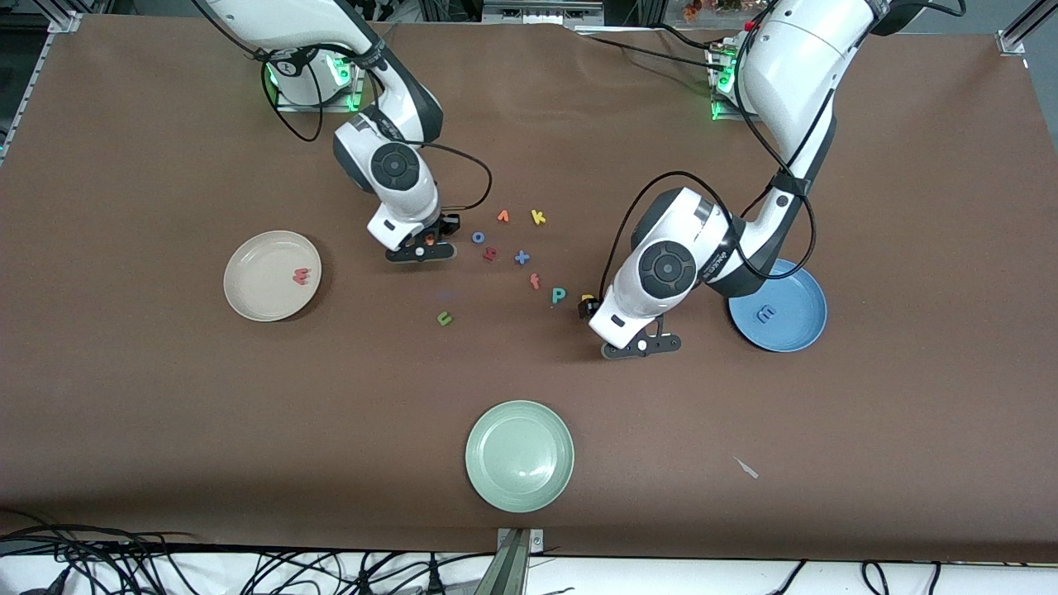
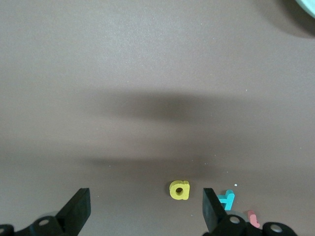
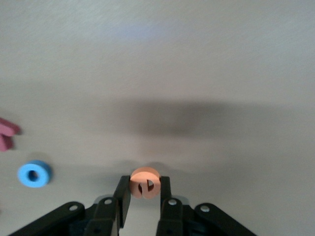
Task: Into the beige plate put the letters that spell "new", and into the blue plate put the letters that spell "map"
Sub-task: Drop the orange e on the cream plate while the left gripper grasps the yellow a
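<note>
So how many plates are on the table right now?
3. The beige plate sits toward the right arm's end, the blue plate toward the left arm's end, and the pale green plate lies between them, nearest the front camera.

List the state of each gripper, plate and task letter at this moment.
right gripper: fingers shut on the orange e
left gripper: fingers open, over the yellow a
beige plate: holds the red w
blue plate: holds the blue m
green plate: empty
green n: loose on the table
teal p: loose on the table
</note>
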`<act>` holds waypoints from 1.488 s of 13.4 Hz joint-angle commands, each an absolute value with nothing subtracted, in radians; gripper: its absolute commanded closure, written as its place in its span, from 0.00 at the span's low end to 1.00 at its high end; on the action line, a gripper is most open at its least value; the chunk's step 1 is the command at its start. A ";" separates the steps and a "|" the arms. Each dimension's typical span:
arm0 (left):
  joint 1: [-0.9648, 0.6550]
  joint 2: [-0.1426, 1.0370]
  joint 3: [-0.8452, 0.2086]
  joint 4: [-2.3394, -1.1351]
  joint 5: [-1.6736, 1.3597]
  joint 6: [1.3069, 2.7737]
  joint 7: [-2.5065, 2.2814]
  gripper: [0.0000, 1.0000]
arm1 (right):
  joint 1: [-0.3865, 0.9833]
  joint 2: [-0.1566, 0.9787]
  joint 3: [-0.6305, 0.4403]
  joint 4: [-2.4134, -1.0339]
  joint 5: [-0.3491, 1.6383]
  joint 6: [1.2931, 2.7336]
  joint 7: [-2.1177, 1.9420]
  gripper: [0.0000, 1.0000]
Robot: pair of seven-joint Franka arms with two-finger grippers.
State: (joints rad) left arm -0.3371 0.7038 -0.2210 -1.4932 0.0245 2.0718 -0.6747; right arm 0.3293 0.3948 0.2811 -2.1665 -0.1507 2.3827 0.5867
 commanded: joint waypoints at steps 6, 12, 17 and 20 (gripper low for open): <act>-0.365 0.738 -0.218 -1.511 0.023 2.077 -0.669 0.00 | 0.328 0.293 0.023 -2.158 -0.143 2.238 0.097 0.85; -0.318 0.736 -0.218 -1.494 0.020 2.092 -0.667 0.00 | 0.321 0.317 -0.118 -2.158 -0.144 2.244 -0.051 0.84; -0.328 0.738 -0.218 -1.513 0.025 2.164 -0.669 0.00 | 0.290 0.328 -0.129 -2.155 -0.141 2.241 -0.055 0.00; -0.324 0.747 -0.218 -1.513 0.017 2.167 -0.669 0.00 | 0.302 0.327 -0.118 -2.131 -0.132 2.238 -0.012 0.00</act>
